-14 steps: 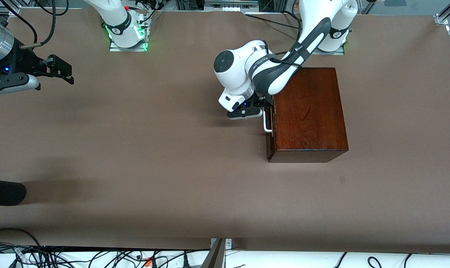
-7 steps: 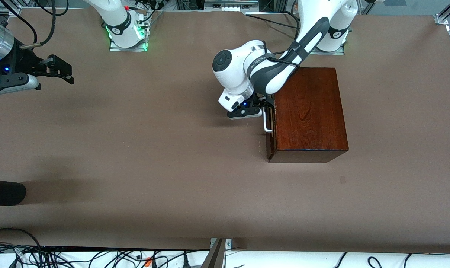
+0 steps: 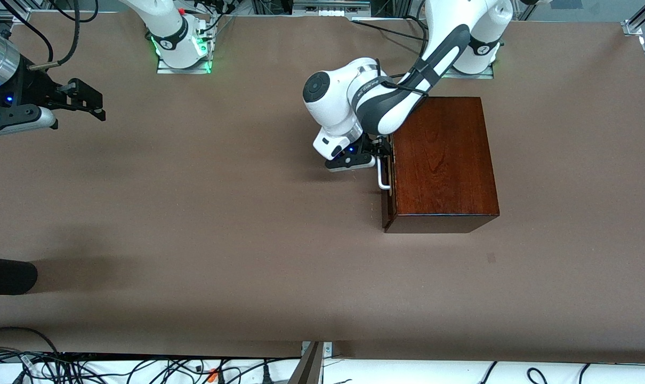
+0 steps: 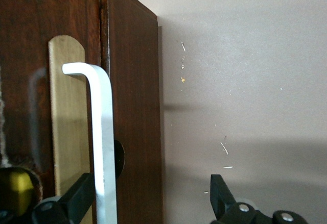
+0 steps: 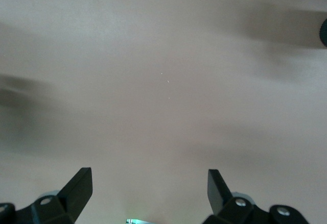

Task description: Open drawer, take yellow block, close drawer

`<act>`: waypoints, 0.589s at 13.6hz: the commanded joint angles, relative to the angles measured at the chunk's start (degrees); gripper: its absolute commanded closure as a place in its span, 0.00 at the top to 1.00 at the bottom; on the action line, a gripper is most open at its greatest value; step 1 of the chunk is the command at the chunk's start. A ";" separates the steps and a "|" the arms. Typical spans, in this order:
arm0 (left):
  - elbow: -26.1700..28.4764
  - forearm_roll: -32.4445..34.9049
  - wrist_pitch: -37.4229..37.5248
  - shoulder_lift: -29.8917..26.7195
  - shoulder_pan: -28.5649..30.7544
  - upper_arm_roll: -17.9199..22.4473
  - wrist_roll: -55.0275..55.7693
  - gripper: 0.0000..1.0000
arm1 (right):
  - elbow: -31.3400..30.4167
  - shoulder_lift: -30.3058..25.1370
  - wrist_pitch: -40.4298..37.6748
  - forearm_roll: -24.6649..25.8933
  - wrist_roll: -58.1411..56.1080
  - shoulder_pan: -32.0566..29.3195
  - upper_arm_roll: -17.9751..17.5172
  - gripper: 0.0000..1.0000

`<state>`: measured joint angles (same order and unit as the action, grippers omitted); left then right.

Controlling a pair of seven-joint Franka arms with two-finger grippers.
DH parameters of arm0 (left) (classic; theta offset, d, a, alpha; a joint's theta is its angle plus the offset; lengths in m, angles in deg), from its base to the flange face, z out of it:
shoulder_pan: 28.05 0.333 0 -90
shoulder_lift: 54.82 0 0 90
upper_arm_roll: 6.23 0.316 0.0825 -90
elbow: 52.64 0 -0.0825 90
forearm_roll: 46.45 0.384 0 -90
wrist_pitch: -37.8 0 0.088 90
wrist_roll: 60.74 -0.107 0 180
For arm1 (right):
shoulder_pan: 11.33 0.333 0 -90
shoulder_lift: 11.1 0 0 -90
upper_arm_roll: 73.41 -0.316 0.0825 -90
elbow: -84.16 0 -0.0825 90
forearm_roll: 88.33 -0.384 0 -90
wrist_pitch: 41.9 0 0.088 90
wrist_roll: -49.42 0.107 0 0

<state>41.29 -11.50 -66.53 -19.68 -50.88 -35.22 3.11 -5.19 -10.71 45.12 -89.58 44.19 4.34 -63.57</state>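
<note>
The wooden box [image 3: 442, 160] stands on the brown bench [image 3: 221, 224], toward the left arm's end of it. Its drawer [image 3: 386, 184] is pushed in, so the dark front sits flush with the box. The white handle [image 3: 381, 175] of the drawer points toward the right arm's end of the bench.

The left claw [image 3: 380, 151] is right at this handle, at its end farther from the front camera. In the left wrist view the claw [image 4: 153, 196] is wide open. One finger [image 4: 76, 198] lies just beside the white bar [image 4: 102, 147], close to the drawer front, and the second finger [image 4: 220, 196] is well apart from the bar, over the bare bench. The bar stands between the two fingers, and they do not press it. A small yellow shape shows at the edge of the left wrist view. It is part of the yellow block, seen through the round hole in the drawer front.

The right claw [image 3: 90, 101] waits in the air over the right arm's end of the bench. Its fingers [image 5: 76, 185] are spread wide and hold nothing.
</note>
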 commanded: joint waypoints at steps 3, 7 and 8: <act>-2.60 1.35 0.96 2.04 -0.81 0.25 0.93 1.00 | 0.58 0.14 -0.80 0.37 0.39 -0.38 -0.09 1.00; -3.04 0.82 0.97 2.04 -0.99 0.25 0.93 1.00 | 0.58 0.14 -0.80 0.37 0.39 -0.38 0.00 1.00; -3.13 0.73 0.97 2.04 -0.99 0.25 1.01 1.00 | 0.58 0.14 -0.80 0.37 0.39 -0.38 0.00 1.00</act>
<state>40.04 -11.49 -66.57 -18.62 -50.99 -35.21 3.28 -5.19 -10.71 45.12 -89.58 44.19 4.33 -63.40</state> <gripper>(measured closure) 0.000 0.000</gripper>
